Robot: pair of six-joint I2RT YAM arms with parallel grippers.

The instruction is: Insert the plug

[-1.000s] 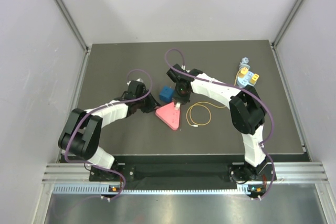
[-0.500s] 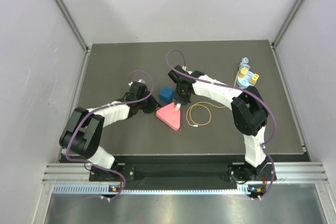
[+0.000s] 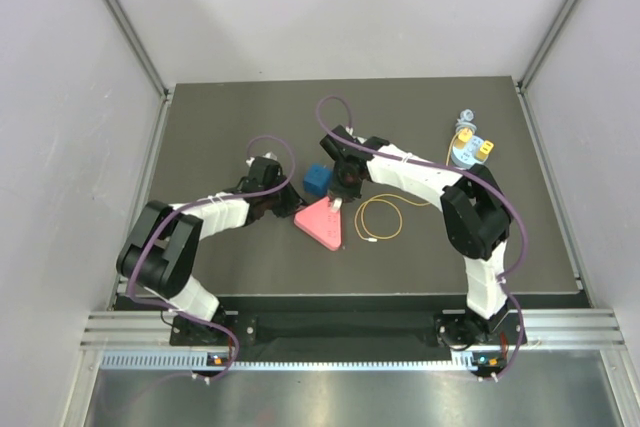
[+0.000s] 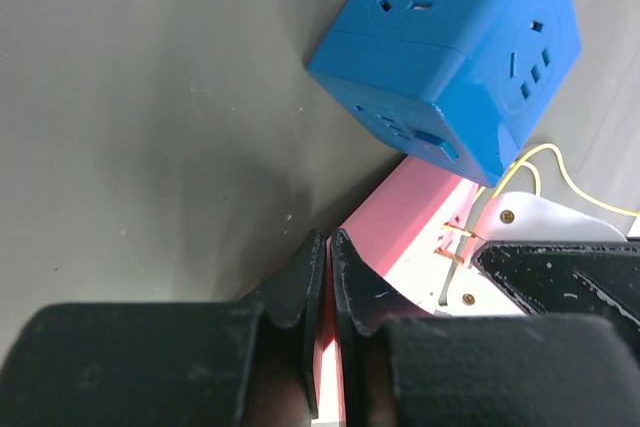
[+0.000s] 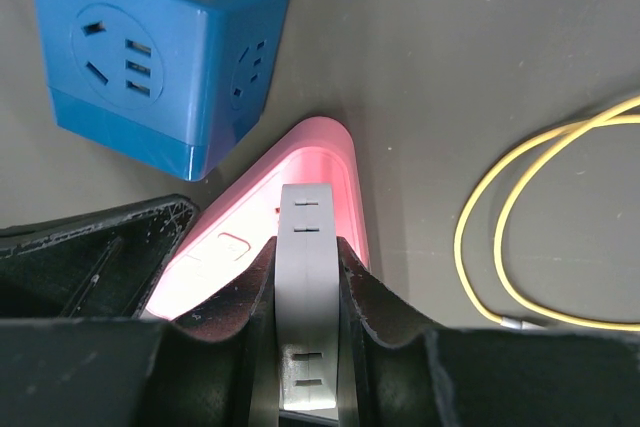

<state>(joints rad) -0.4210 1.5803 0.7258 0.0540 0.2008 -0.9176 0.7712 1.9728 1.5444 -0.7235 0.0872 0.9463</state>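
Dark table (image 3: 220,127) is carrying a pink socket (image 3: 320,222) at frame centre; the left fingers (image 4: 300,287) are shut beside its edge, and the right fingers (image 5: 365,297) are clamping the plug (image 5: 305,237) just over it. Misaligned prongs may be pushing the socket loose.

My arms (image 3: 215,212) are white shells with black joints; a purple cable (image 3: 268,138) loops along each. My fingers (image 4: 298,289) are matte black, speckled with pale scuffs.
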